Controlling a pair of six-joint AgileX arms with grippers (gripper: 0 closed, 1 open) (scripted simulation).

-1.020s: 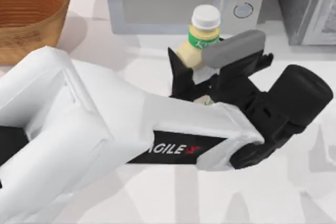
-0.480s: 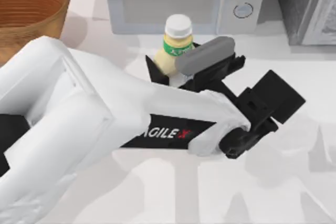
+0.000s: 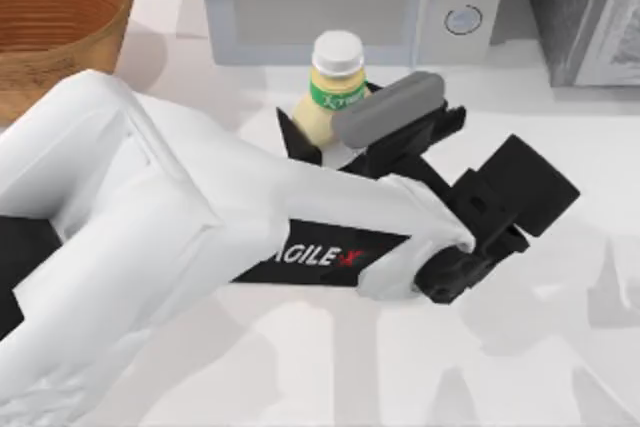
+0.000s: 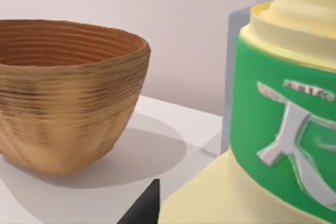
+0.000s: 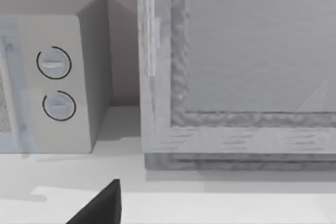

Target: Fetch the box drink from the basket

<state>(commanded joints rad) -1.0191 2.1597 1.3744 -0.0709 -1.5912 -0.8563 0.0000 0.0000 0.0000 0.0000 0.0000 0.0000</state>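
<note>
**Creamy-yellow box drink held by the left gripper in front of the microwave**

Pale creamy-yellow with a green-and-white label and a round white cap, the box drink stands upright between the black fingers of the left gripper, which is clamped around its lower body. It sits near the middle of the table, just in front of the microwave, and well apart from the basket at the table's far left corner. The white left arm reaches across from the lower left, its AgileX lettering facing up.

From the left wrist, the box drink looms close, its green label bearing raised white lettering, with one dark fingertip of the gripper beside its base. The orange-brown woven basket stands behind on the white surface, apart from the drink.

From the right wrist, the microwave with its two round dials stands beside a grey cabinet. A dark finger of the right gripper juts in at the edge; I cannot tell how that gripper stands.
</note>
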